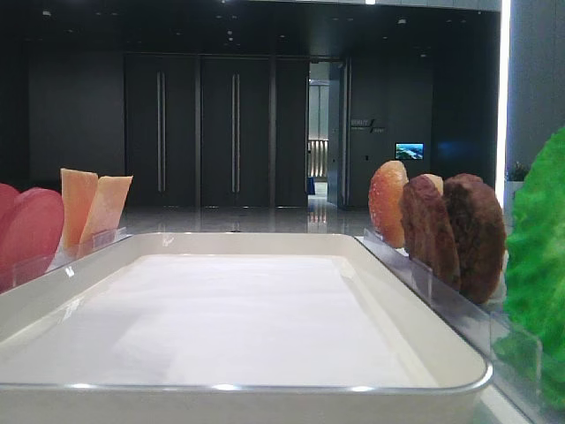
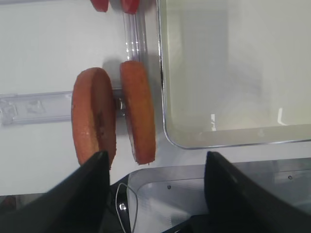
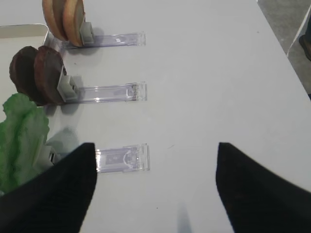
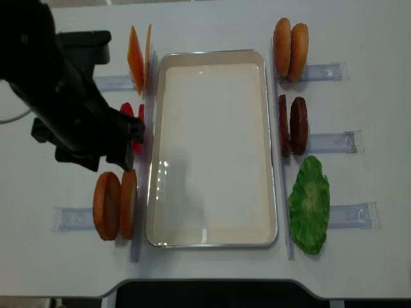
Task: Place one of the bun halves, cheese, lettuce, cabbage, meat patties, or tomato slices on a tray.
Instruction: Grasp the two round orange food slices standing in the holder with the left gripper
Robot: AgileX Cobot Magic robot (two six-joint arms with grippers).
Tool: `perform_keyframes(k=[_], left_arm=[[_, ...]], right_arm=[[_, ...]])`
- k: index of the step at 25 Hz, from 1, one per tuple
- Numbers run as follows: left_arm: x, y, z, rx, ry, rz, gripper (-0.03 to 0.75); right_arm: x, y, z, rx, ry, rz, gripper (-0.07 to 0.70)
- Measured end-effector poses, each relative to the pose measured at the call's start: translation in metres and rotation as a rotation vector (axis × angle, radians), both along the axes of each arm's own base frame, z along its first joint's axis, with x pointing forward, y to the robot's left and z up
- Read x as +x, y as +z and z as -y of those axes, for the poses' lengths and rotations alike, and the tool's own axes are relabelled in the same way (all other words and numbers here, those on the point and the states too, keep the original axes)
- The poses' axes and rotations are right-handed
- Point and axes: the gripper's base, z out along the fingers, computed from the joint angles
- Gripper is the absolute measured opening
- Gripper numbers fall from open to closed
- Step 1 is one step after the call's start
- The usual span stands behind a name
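The cream tray (image 4: 273, 160) lies mid-table with a bare floor. Left of it stand cheese (image 4: 137, 59), tomato slices (image 4: 135, 110) partly under my left arm (image 4: 70, 109), and two bun halves (image 4: 114, 205). To its right stand more bun halves (image 4: 290, 43), meat patties (image 4: 292, 125) and lettuce (image 4: 309, 204). My left gripper (image 2: 155, 167) hangs open and holds nothing, above the near ends of the bun halves (image 2: 138, 116) beside the tray rim (image 2: 162, 97). My right gripper (image 3: 155, 155) is open over bare table, right of the lettuce (image 3: 19, 136). No cabbage shows.
Clear plastic holders (image 3: 121, 158) stick out from each food row onto the table. The table's front edge and a grey metal base (image 2: 194, 189) show under the left gripper. The right side of the table (image 3: 218, 73) is bare white.
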Motion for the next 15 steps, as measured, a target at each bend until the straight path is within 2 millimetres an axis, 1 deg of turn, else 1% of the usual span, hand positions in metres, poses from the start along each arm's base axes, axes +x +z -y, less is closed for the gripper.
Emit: perform_keyframes(k=[1, 6, 15], left_arm=[[0.0, 0.0, 0.0, 0.0, 0.0, 0.0, 0.471], [0.006, -0.012, 0.006, 0.021, 0.002, -0.039, 0.471], [0.008, -0.025, 0.007, 0.041, 0.013, -0.076, 0.471]], right_arm=[[0.0, 0.0, 0.0, 0.0, 0.0, 0.0, 0.491], [0.0, 0.0, 0.0, 0.0, 0.0, 0.0, 0.491], [0.0, 0.0, 0.0, 0.0, 0.0, 0.0, 0.491]])
